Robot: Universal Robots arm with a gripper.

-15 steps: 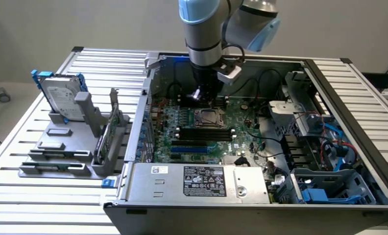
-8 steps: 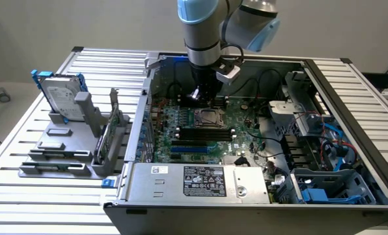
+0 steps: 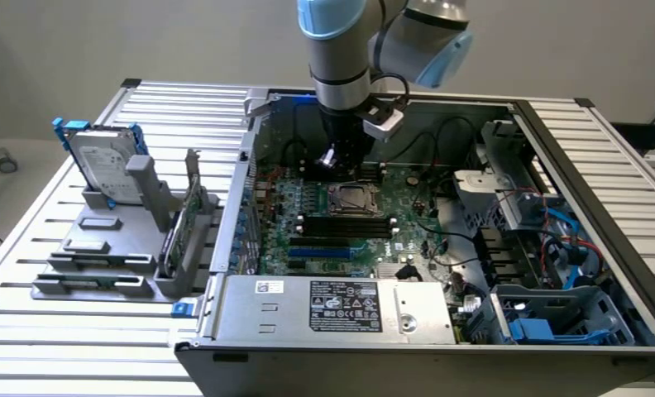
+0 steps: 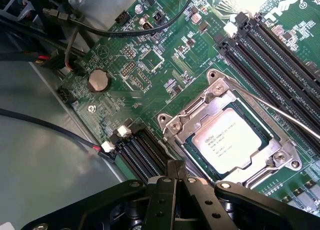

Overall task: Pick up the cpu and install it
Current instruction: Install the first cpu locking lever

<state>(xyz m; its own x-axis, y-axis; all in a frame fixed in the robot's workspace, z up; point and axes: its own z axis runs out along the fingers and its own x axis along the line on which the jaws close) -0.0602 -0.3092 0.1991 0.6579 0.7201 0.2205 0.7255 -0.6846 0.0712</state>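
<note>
In the wrist view the gripper (image 4: 175,166) has its 2 black fingers (image 4: 162,200) pressed together with nothing between them, and the picture's edge cuts off their roots. Just past the fingertips, apart from them, lies the cpu (image 4: 231,142). It is seated flat in the metal socket frame (image 4: 200,110) with its silver-grey top facing up. The frame's rim covers the chip's outer margin, and I cannot tell whether the frame is latched down. A thin lever wire (image 4: 280,110) crosses 1 side of the frame and runs out of the picture. The chip is close to square, so no long axis stands out. Its sides run parallel to the frame and to the memory slots (image 4: 280,65), and its lines of print, too small to read, run crosswise to those slots. Around the socket spreads the green motherboard (image 4: 115,110), with a round coin cell (image 4: 98,81) well away from the chip and a black cable (image 4: 45,122) over the grey floor beside the board. In the exterior view the arm (image 3: 339,58) reaches down into the open computer case (image 3: 416,372). The gripper hangs just above the socket, its tips too dark against the board to make out. Outside the case, toward the exterior view's left, a hard drive (image 3: 98,161) in a blue frame stands upright in a grey holder on the slatted table (image 3: 63,331).
</note>
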